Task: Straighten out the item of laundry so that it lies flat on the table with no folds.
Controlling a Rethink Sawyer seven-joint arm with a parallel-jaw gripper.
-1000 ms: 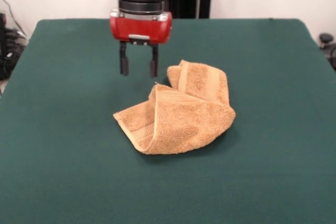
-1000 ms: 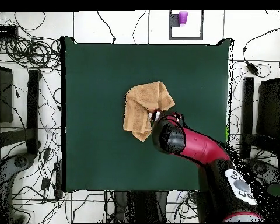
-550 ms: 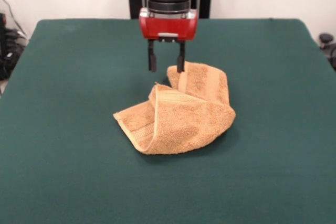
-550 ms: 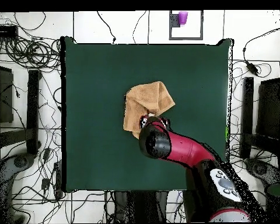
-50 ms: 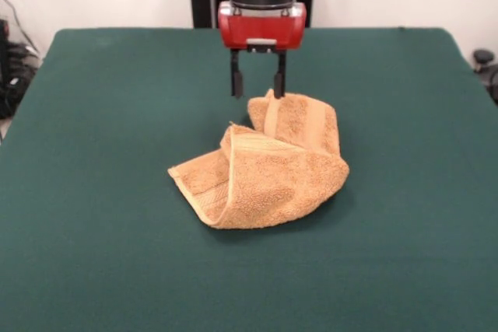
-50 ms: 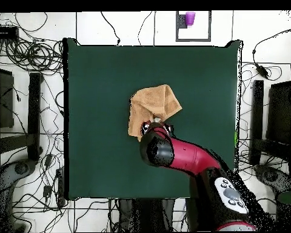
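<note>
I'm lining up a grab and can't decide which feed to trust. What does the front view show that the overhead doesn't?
Front only: the gripper is open, its tips just above the towel's far raised fold, and the towel is doubled over. Overhead only: the whole table outline, the towel near its middle, cables on the floor around it; the arm hides the gripper. Both: towel still folded, gripper over one edge.
</note>
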